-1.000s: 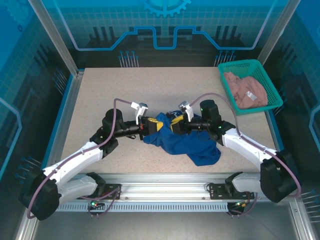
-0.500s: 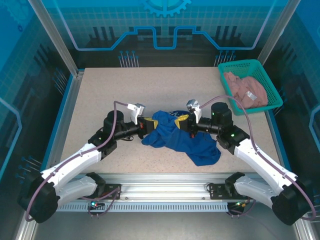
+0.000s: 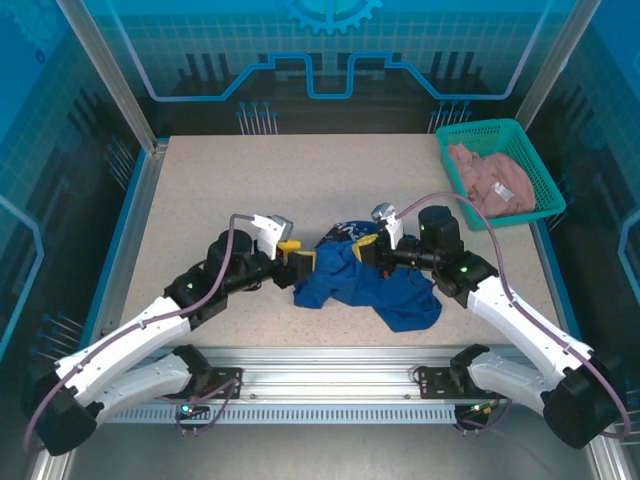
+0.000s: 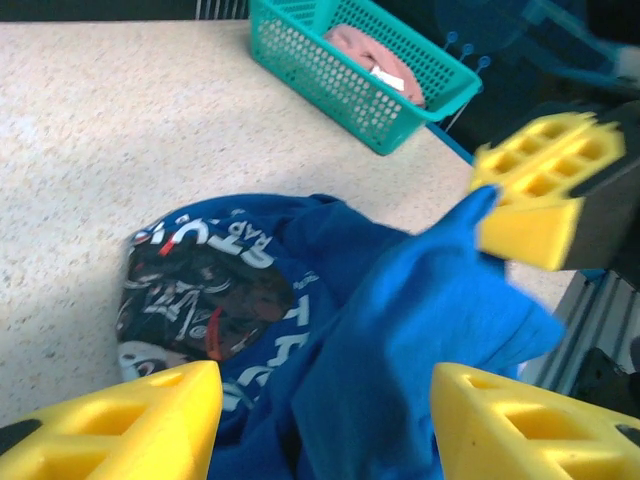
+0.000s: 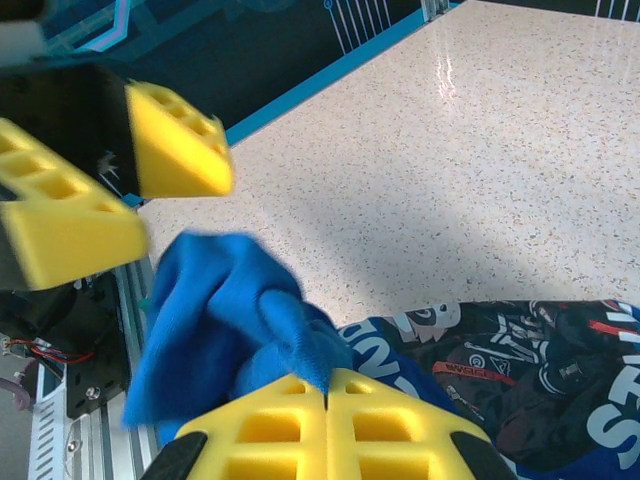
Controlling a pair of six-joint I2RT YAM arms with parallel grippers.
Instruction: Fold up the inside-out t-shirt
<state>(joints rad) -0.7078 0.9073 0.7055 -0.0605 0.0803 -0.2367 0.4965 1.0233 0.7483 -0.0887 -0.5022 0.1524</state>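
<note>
**One Gripper Clamped on Blue Shirt, the Other Open**

Near the middle of the table (image 3: 250,180), just beyond the arms' bases, the shirt (image 3: 385,290) lies in a crumpled blue heap between the two arms. The right gripper (image 3: 362,247), reaching in from the right, is clenched on a fold at the heap's far edge. Its wrist camera shows the yellow fingers (image 5: 270,430) pressed together, with blue cloth pinched between them and bunched up off the table. The left gripper (image 3: 297,256) sits just beside the shirt's left edge, its jaws apart and holding nothing. It faces the right gripper across the raised fold. Part of the shirt's printed graphic (image 4: 200,290), pale lettering on a dark patch, shows at the far side of the heap; the rest is plain blue. At the far right corner, well apart from the shirt, a teal basket (image 3: 478,127) holds a pinkish garment (image 3: 490,175).
</note>
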